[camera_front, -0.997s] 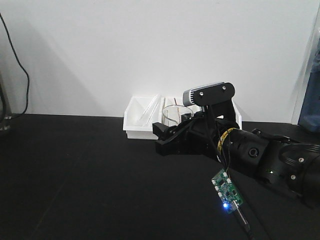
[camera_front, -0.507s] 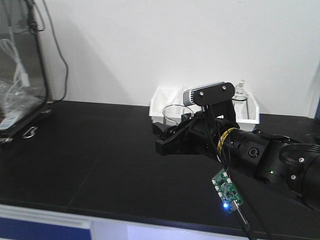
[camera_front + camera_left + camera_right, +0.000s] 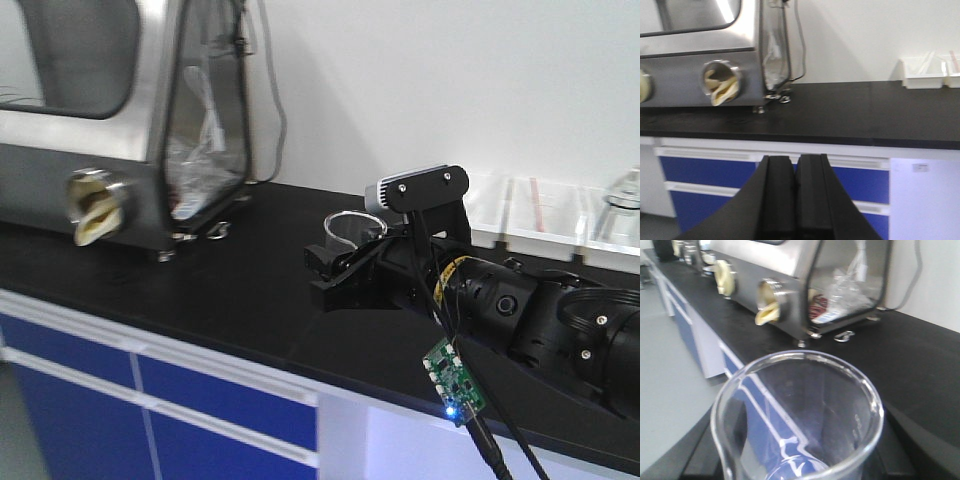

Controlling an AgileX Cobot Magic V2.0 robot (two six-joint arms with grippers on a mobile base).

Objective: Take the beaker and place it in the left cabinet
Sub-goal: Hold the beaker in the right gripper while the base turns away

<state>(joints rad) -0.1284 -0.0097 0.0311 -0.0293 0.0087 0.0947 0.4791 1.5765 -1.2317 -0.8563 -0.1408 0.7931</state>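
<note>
While right tool [image 3: 335,265] clamps beaker [image 3: 352,232] by lower wall, beaker sits upright over tabletop [image 3: 230,270], long axis vertical, mouth up. Front view: beaker at centre, steel chamber [image 3: 120,120] at 9 o'clock. Right wrist view alone shows rim close up, faint graduation marks; spout direction unclear. Left wrist view alone shows left tool [image 3: 795,167] pressed together, holding nothing.

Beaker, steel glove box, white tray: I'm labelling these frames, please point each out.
beaker [image 3: 350,232], front view, clear glass wall below the rim.
steel glove box [image 3: 45,165], front view, grey front panel.
white tray [image 3: 545,238], front view, near wall.
</note>
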